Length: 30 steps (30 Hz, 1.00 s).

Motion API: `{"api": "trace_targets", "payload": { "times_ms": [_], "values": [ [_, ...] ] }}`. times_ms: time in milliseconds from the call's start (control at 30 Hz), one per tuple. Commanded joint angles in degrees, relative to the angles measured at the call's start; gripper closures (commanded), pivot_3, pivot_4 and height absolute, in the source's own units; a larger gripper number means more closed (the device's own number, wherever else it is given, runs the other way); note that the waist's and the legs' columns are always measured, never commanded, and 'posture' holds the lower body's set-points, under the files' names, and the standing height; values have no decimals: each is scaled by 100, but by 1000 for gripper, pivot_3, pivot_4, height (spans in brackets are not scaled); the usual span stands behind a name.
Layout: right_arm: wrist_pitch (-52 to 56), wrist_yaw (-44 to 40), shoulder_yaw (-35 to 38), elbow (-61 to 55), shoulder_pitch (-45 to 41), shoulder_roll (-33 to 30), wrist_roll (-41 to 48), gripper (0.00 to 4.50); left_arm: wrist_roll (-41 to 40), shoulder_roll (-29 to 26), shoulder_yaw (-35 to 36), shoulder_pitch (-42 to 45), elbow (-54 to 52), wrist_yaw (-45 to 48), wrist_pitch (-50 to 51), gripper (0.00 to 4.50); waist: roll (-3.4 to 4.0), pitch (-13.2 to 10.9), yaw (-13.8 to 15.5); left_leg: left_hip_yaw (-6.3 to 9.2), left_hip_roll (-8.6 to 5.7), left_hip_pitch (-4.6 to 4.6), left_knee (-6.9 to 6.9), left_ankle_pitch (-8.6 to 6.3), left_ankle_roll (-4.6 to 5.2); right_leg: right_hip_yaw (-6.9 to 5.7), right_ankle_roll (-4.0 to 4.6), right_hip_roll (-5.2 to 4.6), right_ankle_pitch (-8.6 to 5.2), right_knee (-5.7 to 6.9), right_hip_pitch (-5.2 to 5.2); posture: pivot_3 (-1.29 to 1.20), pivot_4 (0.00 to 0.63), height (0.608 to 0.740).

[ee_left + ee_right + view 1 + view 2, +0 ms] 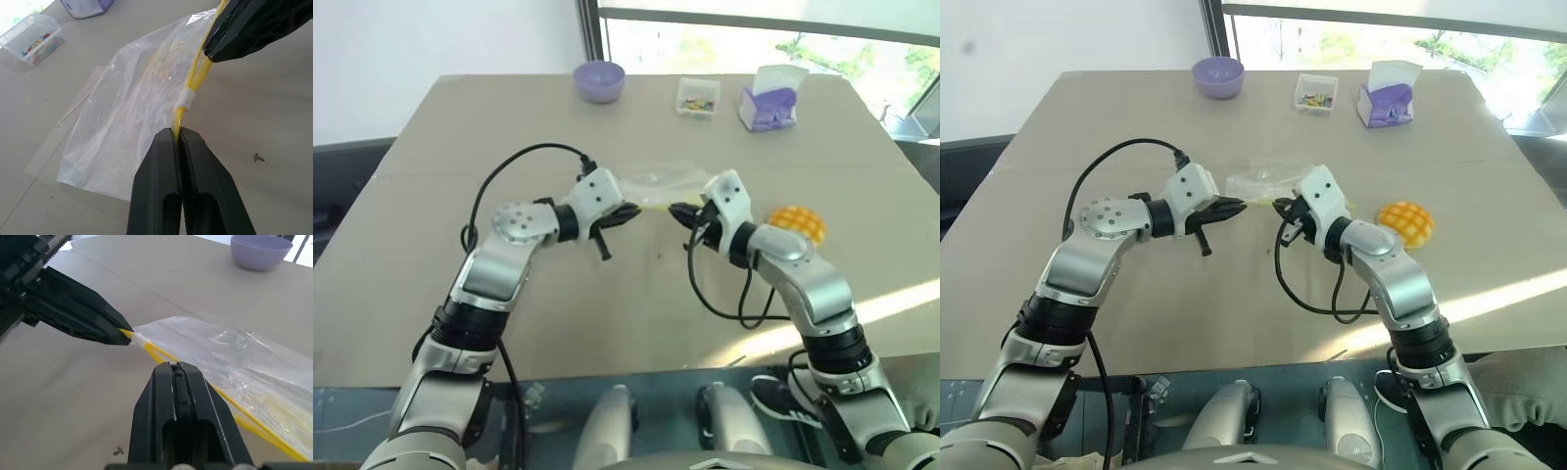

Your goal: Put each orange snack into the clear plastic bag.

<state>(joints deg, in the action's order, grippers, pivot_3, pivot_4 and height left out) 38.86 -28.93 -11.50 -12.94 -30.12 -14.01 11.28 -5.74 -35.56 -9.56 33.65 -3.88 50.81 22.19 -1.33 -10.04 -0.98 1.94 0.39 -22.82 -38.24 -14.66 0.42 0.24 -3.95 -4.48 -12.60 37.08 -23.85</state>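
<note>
Both pinched shut on the yellow zip strip (193, 83) of the clear plastic bag (132, 112): left gripper (628, 211) clamped on one end, right gripper (681, 212) on the same strip close by, near frame centre in the head views. Bag body trailing flat toward the upper part of the frame, mouth apparently not spread yet. White slider (186, 97) sitting on the strip between the two pinches, so likely jams or blocks any pull-apart. Looks like both lips caught in the left pinch, only one in the right. Thin film, slippery: likely to slide out of either pinch under tension, or tear at the zip. Orange snack (798, 224) lying on the table (431, 196) right of centre, just beside the right forearm, apart from the bag; risk of being nudged or rolled by an elbow swing. No free gripper for the snack without dropping one side of the bag.
</note>
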Motion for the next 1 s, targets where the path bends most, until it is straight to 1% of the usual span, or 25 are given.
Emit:
{"api": "trace_targets", "payload": {
  "times_ms": [33,233,367,433,533,667,733,867,1000],
  "values": [
    [-89,90,82,-31,-64,0,-37,4448,-20,-6,59,39,-246,-12,-37,4500,0,0,0,0,0,0,0,0,0,0,0,0,0,0,0,0,150,740],
    [-102,217,143,124,-81,94,-48,4448,-14,16,19,-1,-284,3,-74,4500,0,0,0,0,0,0,0,0,0,0,0,0,0,0,0,0,150,740],
    [-68,433,314,295,-144,376,49,4448,-2,-1,-48,-81,-364,83,-141,4500,0,0,-6,-1,0,0,1,0,0,1,0,0,0,0,0,0,150,740],
    [30,634,515,414,-177,681,200,4448,22,-20,-96,-114,-391,136,-221,4500,0,0,-3,0,0,0,1,0,0,1,0,0,0,0,0,0,150,740],
    [17,1133,825,893,-285,1209,256,4448,-65,-7,-90,-164,-490,217,-251,4500,0,0,-13,-1,1,1,1,0,0,1,0,0,0,1,0,0,150,740],
    [-561,1727,914,1446,-432,1377,-183,4448,-97,-19,-65,-211,-496,246,-309,4500,3,-2,-6,-1,1,1,2,0,0,1,0,0,0,1,-1,0,150,740],
    [-1054,1812,594,1701,-455,1141,-677,4448,-114,-18,-44,-235,-509,234,-302,4500,5,-3,3,-1,-1,0,2,0,0,1,0,-1,0,-1,0,0,150,740],
    [-2391,1827,-376,2251,-443,363,-1972,4448,-83,-1,35,-205,-442,90,-209,4500,7,-4,-20,-3,-3,-1,3,0,0,2,0,-3,0,-6,-1,0,150,740],
    [-3027,1626,-1012,2410,-391,-132,-2722,4448,-41,-5,40,-179,-366,-31,-168,4500,9,-6,-102,-2,0,0,7,0,-1,2,0,0,0,-5,-3,0,150,740]
  ]
}}
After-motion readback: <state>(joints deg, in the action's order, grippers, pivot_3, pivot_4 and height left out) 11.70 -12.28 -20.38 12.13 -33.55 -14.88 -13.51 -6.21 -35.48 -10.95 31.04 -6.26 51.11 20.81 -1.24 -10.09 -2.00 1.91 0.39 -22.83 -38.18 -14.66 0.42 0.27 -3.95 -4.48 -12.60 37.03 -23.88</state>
